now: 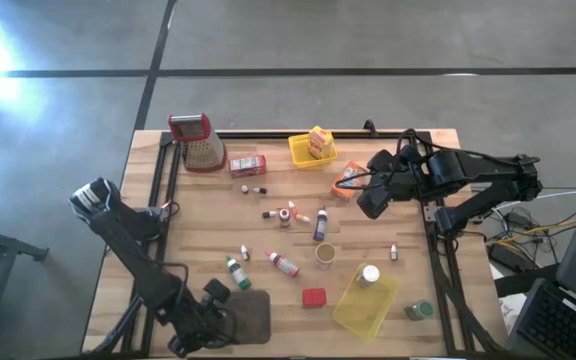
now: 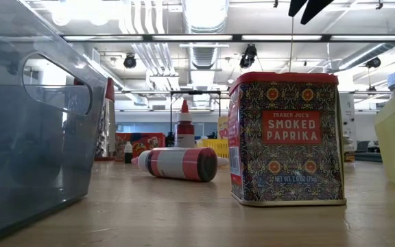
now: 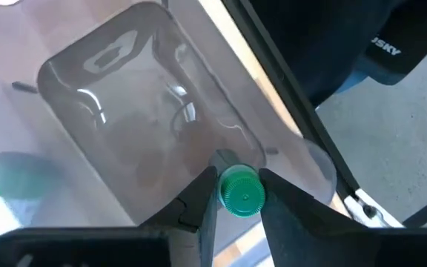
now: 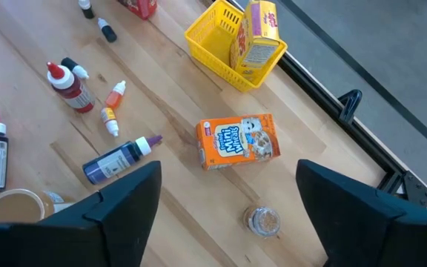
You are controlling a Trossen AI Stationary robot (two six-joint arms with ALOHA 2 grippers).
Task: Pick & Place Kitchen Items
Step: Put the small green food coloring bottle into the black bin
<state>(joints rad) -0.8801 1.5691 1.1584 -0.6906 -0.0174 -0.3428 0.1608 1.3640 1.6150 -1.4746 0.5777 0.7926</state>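
On the surface [image 1: 408,215], the grater [image 1: 201,143] stands at the far left corner, with a box [image 1: 247,165] lying just beside it. A basket [image 1: 306,152] holding an upright box [image 1: 319,141] sits at the far edge. The tray [image 1: 251,315] lies at the near edge, left of a second basket [image 1: 366,303] with a jar [image 1: 370,274] in it. Small bottles [image 1: 320,225] are scattered in the middle.

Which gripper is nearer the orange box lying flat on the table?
The right gripper. It hangs open high above the orange box. The left gripper is at the table's opposite corner, over the clear grey tray, shut on a green-capped bottle.
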